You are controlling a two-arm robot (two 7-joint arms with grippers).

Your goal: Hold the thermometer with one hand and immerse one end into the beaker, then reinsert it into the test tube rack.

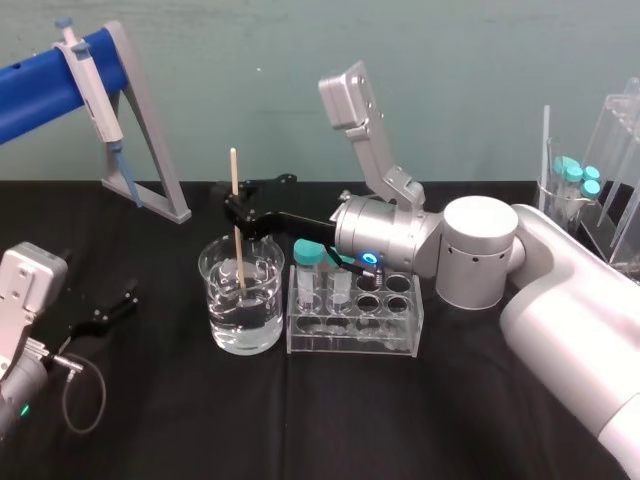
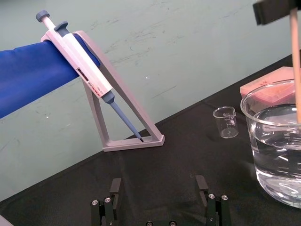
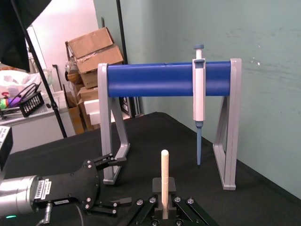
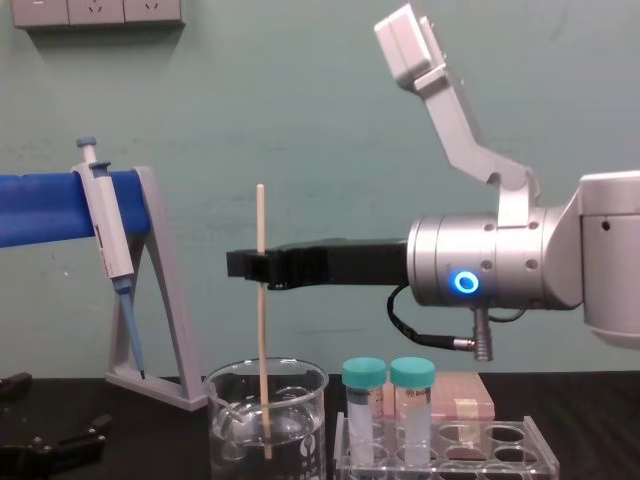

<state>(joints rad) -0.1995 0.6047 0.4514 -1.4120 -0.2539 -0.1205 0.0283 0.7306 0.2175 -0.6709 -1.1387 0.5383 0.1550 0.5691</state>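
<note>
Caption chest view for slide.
Right gripper holds the thermometer upright, lower end dipped in the beaker beside the rack; left gripper idle.

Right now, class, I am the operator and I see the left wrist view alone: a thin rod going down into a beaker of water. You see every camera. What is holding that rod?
Observer: The right gripper holds the thermometer upright, jaws shut on it about midway up.
Operator: Does its lower end reach the water?
Observer: Yes; the chest view shows the end below the water line inside the beaker.
Operator: Where is the rack?
Observer: The test tube rack stands beside the beaker on the robot's right, with two teal-capped tubes in its left end.
</note>
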